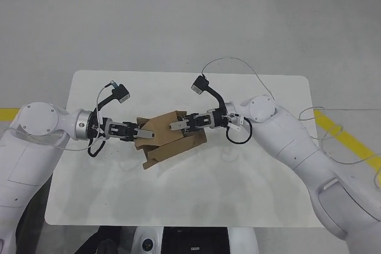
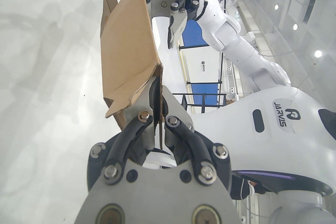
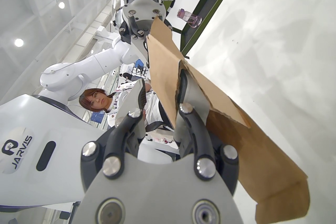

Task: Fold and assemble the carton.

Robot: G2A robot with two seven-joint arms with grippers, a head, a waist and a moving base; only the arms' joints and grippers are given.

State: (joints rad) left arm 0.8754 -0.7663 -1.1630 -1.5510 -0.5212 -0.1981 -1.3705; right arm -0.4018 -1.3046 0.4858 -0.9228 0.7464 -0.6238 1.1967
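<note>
Carton [image 1: 171, 136], part-folded, at mid-table [image 1: 241, 190] between 2 grippers. Left gripper [image 2: 157, 86] pinches a flap edge. Right gripper [image 3: 161, 80] is spread wide, 1 fingertip hidden behind cardboard.

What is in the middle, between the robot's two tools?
The brown carton, seen in the top view. The left tool pinches one end; the right tool is at the other, open around a panel.

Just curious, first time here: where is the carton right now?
In the top view the carton is near the middle of the table, between the left gripper, pinching one end, and the open right gripper at the other.
</note>
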